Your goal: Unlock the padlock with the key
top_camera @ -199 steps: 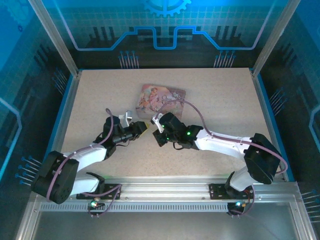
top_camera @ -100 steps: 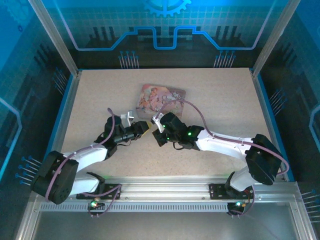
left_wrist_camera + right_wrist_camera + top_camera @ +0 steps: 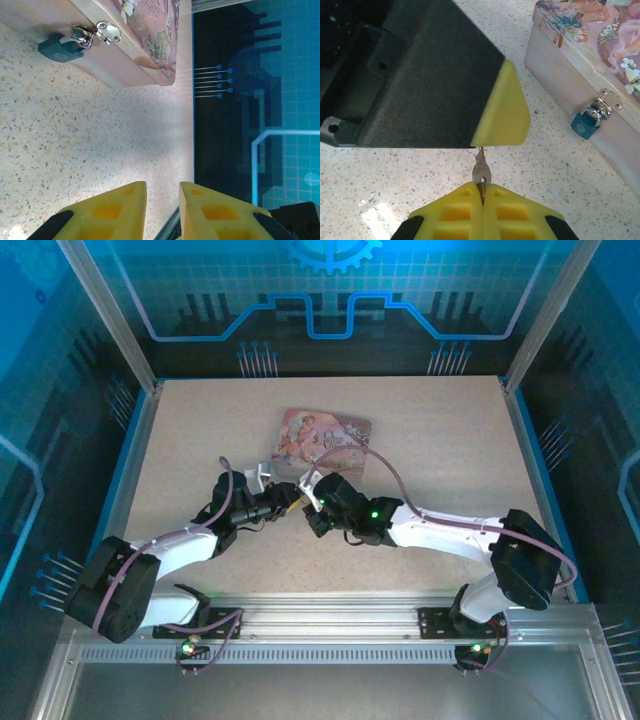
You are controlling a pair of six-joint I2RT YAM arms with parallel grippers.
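right gripper [image 3: 482, 195]: pressed together, pinching key [image 3: 481, 172] by head, tip at edge of left gripper [image 3: 162, 197] pad | left gripper: pads narrowly apart, nothing visible between | padlock [image 3: 584, 125]: hanging from clasp [image 3: 607, 102] of pink tin [image 3: 570, 75], apart from both grippers

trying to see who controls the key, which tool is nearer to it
Right. The right tool is shut on the key, pinching its lower end. The left tool sits just past the key's free end, one yellow finger at its tip, jaws apart.

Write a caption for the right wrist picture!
Right gripper pinches the key by the left gripper's finger; the padlock hangs on the pink tin.
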